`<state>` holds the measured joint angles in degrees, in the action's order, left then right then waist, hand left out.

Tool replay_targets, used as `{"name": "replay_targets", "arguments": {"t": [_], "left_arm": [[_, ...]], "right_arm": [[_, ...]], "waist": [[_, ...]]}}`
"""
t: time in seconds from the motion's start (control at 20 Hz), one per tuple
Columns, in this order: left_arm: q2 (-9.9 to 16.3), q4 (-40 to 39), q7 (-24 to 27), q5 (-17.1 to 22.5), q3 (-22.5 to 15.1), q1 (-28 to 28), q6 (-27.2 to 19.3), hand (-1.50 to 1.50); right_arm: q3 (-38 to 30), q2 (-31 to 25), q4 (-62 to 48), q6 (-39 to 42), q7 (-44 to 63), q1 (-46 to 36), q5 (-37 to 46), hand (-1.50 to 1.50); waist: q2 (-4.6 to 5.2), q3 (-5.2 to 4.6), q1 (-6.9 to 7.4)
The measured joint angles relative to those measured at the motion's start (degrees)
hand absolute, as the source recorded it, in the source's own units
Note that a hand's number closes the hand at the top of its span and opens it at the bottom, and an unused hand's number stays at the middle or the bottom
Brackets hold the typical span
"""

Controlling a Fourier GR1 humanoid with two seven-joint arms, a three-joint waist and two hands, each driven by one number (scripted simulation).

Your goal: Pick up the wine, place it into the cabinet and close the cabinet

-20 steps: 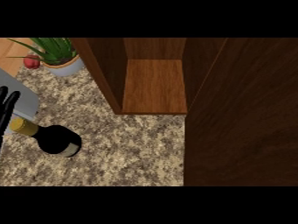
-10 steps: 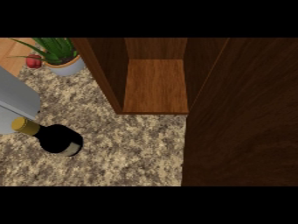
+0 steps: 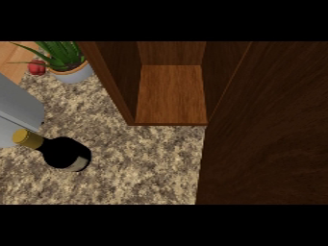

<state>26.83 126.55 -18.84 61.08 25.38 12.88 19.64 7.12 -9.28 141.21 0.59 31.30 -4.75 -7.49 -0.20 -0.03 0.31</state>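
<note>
Left hand now out of view, fingers untellable, dark glass wine (image 3: 61,151) on speckled granite counter (image 3: 124,163)

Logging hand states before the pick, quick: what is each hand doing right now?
Left hand: not visible; only a grey object shows beside the wine bottle.
Right hand: not in view.

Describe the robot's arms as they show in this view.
No arm shows; at the view's left edge is an object on the counter. It is a broad, smooth grey shell with rounded edges, darker grey on top and paler grey along its lower side. No cables or markings can be seen on it. Neither hand shows, and both arms are out of view.
</note>
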Motion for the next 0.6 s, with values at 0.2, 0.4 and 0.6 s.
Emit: {"name": "replay_targets", "arguments": {"t": [0.2,0.4,0.6], "left_arm": [[-0.7,1.4,-2.1,0.3,0.9,0.4,-1.0,-1.50],[0.0,2.0,-4.6,1.0,1.6,-1.3,-3.0,-1.50],[-1.2,1.2,-5.3,-1.9,0.6,-2.7,-3.4,-1.50]], "right_arm": [[-2.2,-1.2,0.5,-1.5,6.1,-5.4,-0.2,-1.50],[-1.6,-1.2,0.8,-3.2,9.9,-8.7,0.3,-1.50],[-3.1,-1.9,1.0,-4.3,13.3,-12.4,0.6,-1.50]], "waist": [[0.02,0.00,-0.11],[0.03,0.01,-0.29],[0.06,0.01,-0.44]]}}
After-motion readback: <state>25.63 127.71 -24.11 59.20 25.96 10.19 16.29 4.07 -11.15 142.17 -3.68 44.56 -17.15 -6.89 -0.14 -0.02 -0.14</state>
